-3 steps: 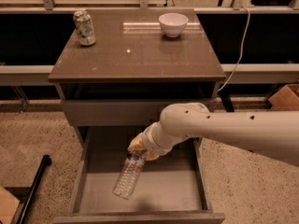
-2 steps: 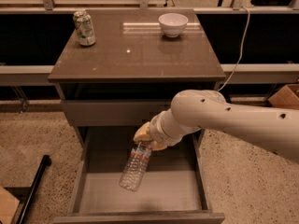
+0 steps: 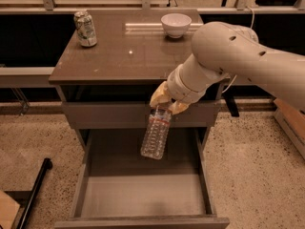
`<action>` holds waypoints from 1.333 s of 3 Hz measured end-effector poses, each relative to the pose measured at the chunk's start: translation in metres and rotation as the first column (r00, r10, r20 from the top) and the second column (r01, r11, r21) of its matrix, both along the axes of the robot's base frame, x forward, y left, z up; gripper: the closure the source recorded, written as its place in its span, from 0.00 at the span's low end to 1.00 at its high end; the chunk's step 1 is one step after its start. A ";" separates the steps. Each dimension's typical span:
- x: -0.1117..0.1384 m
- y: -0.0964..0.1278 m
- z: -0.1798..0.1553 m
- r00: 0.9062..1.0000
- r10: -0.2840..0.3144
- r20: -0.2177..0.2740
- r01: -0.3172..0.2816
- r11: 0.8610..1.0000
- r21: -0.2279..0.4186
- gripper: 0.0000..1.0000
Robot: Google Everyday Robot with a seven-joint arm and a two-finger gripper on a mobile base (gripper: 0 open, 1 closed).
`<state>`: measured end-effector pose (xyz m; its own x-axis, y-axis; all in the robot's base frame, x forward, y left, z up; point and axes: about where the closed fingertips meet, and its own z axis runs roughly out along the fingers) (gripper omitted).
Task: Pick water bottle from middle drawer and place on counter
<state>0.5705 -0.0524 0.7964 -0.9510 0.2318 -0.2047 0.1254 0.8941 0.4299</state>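
While above middle drawer (image 3: 143,197), tool (image 3: 164,107) tight on water bottle (image 3: 155,137).

On counter (image 3: 128,56): can (image 3: 85,28) at back left, white bowl (image 3: 176,24) at back right (well apart). Just below front edge, gripper (image 3: 164,106) clamped on bottle (image 3: 155,137) top, over open drawer (image 3: 143,194).
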 end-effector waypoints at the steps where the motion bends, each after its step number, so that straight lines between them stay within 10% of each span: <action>1: -0.001 0.001 -0.002 1.000 0.001 0.000 -0.001 1.000 0.000 1.00; 4: 0.068 0.005 0.044 0.984 -0.153 0.096 0.130 0.969 0.211 1.00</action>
